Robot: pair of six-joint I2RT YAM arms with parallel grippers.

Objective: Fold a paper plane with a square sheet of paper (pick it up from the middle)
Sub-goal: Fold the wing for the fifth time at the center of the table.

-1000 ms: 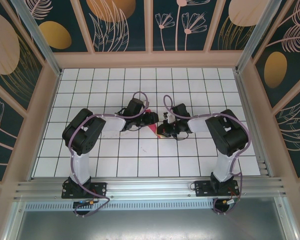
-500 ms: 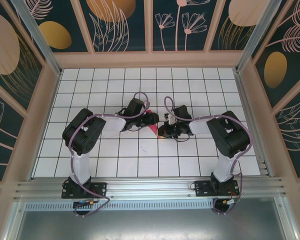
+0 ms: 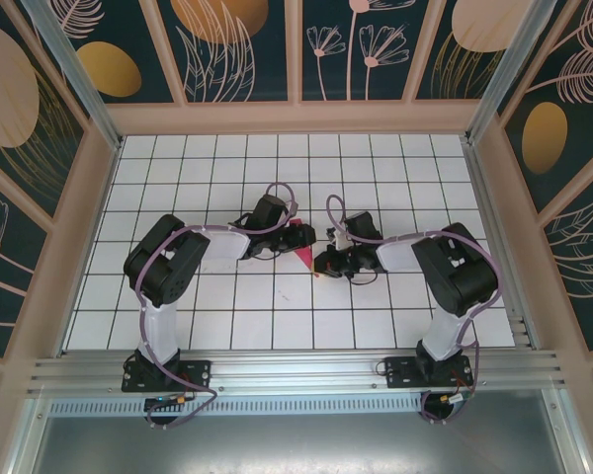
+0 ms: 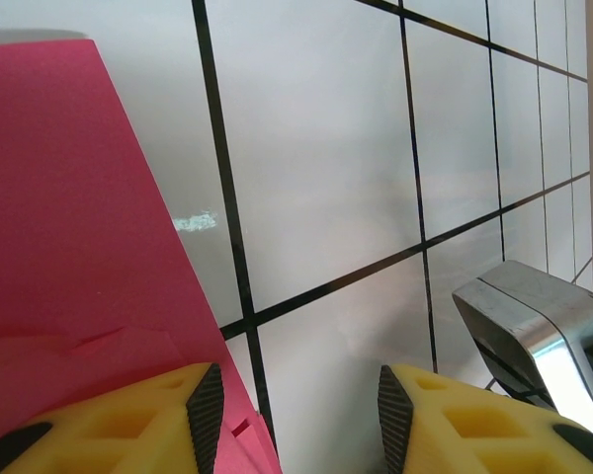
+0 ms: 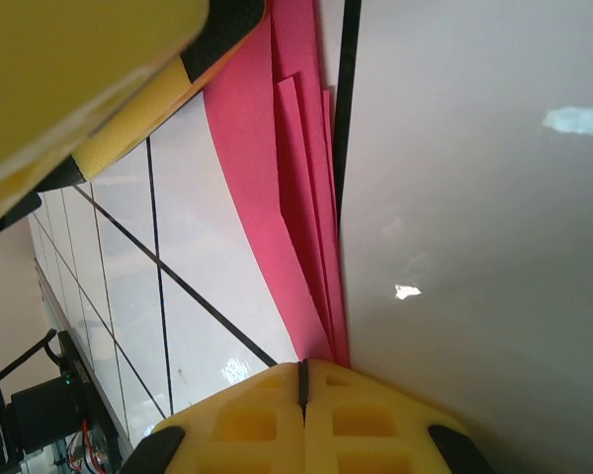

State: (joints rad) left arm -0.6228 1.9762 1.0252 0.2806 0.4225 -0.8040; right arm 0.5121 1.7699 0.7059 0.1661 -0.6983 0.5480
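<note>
Two grippers are positioned at one sheet of paper [image 3: 304, 253] near the middle of the white, black-gridded tabletop [image 3: 178, 296]. Sheet condition: magenta-pink, folded into a narrow wedge, with its pointed end toward the arm bases and its wider end toward the far wall. Left gripper [image 4: 296, 405], at the wider end: released. Its jaws stand apart, and bare tabletop with a black grid line is visible in the gap. The yellow finger [image 4: 109, 420] at the lower left of the left wrist view sits over the sheet, while the other finger [image 4: 474, 425] sits over bare tile, clear of the paper. The sheet's long edge runs diagonally from the upper left down into the gap, and a shallow crease shows just above the left-hand finger. Right gripper [image 5: 301, 380], at the pointed end: clenched, its two yellow fingers pressed together with only a thin seam between them. The sheet's point runs up to these closed fingertips, just beside the seam. Several overlapping folded layers converge there, alongside a black grid line. Whether the point is pinched or merely touched by the fingertips cannot be determined.
</note>
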